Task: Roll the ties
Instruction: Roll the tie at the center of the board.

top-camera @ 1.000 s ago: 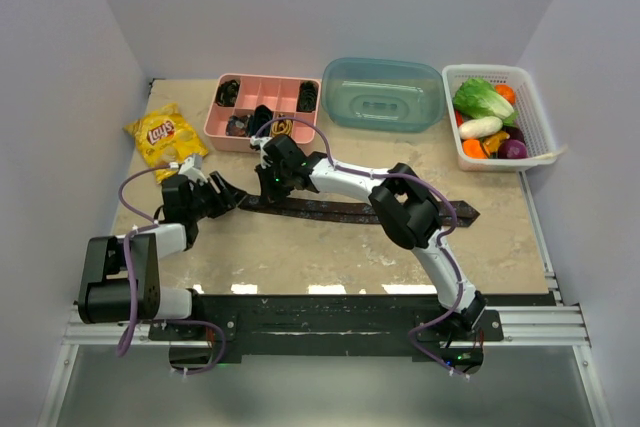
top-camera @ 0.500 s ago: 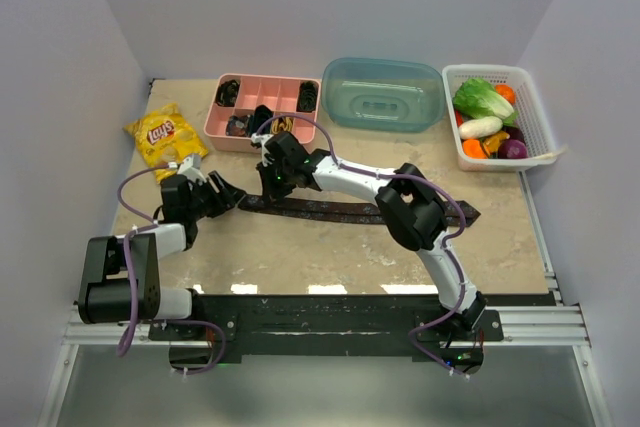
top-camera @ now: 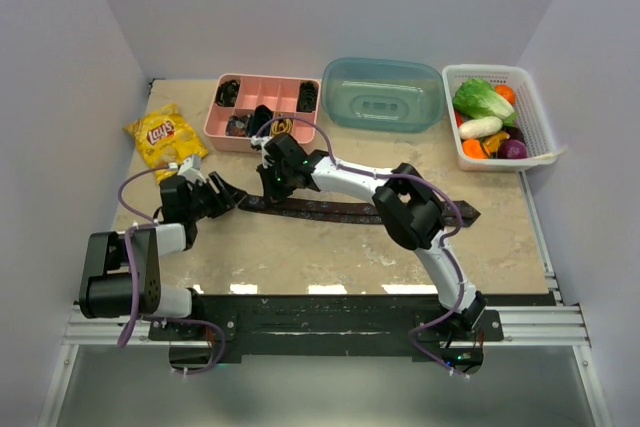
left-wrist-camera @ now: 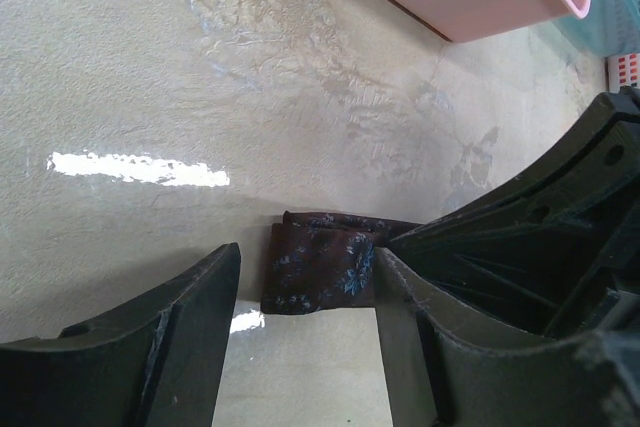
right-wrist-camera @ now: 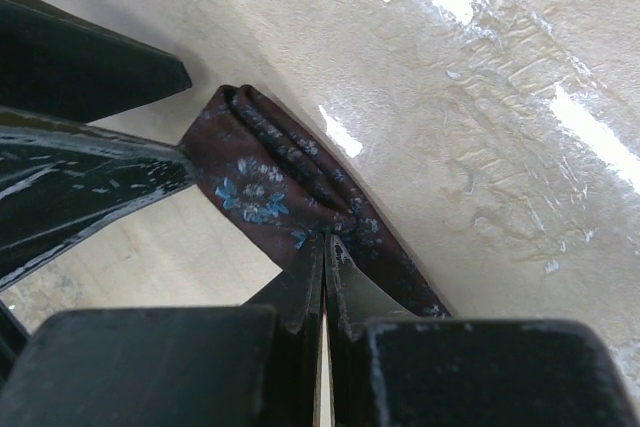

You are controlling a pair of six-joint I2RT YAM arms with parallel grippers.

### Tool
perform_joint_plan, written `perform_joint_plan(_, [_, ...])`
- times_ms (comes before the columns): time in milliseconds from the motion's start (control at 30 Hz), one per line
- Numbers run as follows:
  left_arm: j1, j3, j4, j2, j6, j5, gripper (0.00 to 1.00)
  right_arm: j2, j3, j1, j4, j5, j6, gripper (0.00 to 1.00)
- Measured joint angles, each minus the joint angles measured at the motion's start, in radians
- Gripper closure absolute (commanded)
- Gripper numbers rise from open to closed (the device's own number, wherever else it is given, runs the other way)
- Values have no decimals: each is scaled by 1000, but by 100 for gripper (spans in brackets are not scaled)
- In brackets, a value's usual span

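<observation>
Beige tabletop (top-camera: 300, 252) under both arms: the left end effector (left-wrist-camera: 300, 292) is spread wide astride the folded end of the tie (top-camera: 345, 211), and the right end effector (right-wrist-camera: 325, 262) is pinched closed on the fabric just behind it. That tie lies flat, long axis left to right, fold leftward, broad end rightward. Right arm reaches across leftward, elbow bent; left arm lies low.

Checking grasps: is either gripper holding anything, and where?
The right gripper pinches the tie just behind its folded end; the left gripper is open.

"Lay's" on yellow chip bag (top-camera: 163, 135)
</observation>
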Motion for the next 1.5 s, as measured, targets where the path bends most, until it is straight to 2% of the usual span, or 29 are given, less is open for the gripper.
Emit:
perform_joint_plan(467, [6, -8, 16, 16, 0, 14, 41, 16, 3, 0, 0, -6, -2, 100])
perform_joint_plan(933, [17, -8, 27, 23, 0, 35, 44, -97, 4, -10, 31, -8, -2, 100])
perform_joint_plan(1167, [21, -8, 65, 60, -3, 60, 48, -72, 19, -11, 30, -11, -2, 100])
perform_joint_plan(1500, [24, -8, 110, 98, -22, 82, 50, 8, 30, -11, 24, -29, -3, 100])
